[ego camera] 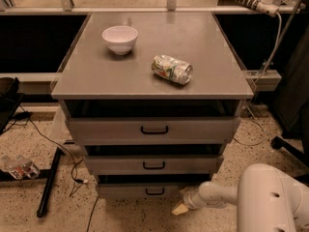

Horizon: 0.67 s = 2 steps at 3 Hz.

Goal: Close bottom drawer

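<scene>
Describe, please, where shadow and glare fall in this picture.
Camera view: soft glare on the far edge of the cabinet top; deep shadow fills the gap above the bottom drawer; the gripper, low by that drawer's right end, is unevenly lit.

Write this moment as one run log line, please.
task: close bottom drawer | drawer: partly open | gripper: near floor, at drawer front's right end in view | on cabinet: bowl, can lying
</scene>
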{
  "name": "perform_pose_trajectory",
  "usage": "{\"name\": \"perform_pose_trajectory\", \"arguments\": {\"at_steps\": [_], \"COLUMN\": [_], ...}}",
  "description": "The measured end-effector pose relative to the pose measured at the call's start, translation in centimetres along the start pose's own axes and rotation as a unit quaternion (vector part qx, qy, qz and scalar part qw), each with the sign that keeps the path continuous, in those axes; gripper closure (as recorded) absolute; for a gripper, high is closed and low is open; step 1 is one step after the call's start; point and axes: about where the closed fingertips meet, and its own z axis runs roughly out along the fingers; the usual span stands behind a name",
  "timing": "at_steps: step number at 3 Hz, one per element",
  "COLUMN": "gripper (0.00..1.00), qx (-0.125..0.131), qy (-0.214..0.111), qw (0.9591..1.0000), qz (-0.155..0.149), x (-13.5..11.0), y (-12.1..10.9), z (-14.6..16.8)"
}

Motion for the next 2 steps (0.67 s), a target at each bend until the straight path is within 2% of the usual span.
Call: {"name": "perform_pose_trajectory", "arguments": {"at_steps": [1, 2], "gripper": [0.0, 0.0], "qx": [0.0, 0.0], "qy": [0.0, 0.0], "qw": [1.0, 1.0], "qz": [0.0, 0.0], "x": [0.0, 0.0], "y": [0.0, 0.0], "z": [0.0, 0.0]}}
